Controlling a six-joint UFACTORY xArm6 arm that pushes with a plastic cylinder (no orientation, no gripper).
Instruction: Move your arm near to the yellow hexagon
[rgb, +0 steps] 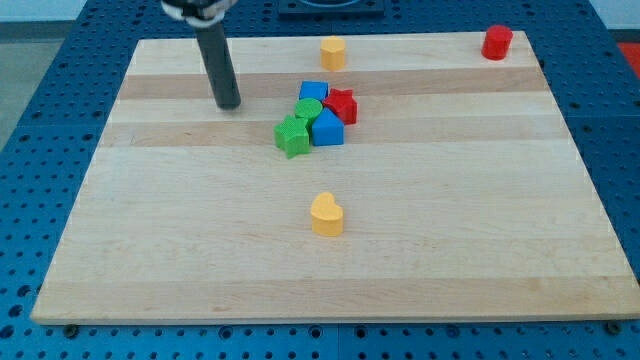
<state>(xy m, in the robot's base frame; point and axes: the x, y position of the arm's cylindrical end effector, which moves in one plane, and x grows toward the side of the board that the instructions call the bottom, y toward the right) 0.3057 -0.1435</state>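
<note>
The yellow hexagon (333, 52) sits near the board's top edge, a little right of the middle. My tip (229, 104) rests on the board to the hexagon's lower left, about a hundred pixels away and not touching any block. The rod rises from the tip toward the view's top. A cluster of blocks lies to the right of my tip: a blue cube (313, 92), a green round block (308, 108), a red star (342, 105), a blue block (327, 128) and a green star (292, 136).
A yellow heart (326, 215) lies below the cluster near the board's middle. A red cylinder (497, 42) stands at the top right corner. The wooden board (150, 250) lies on a blue perforated table.
</note>
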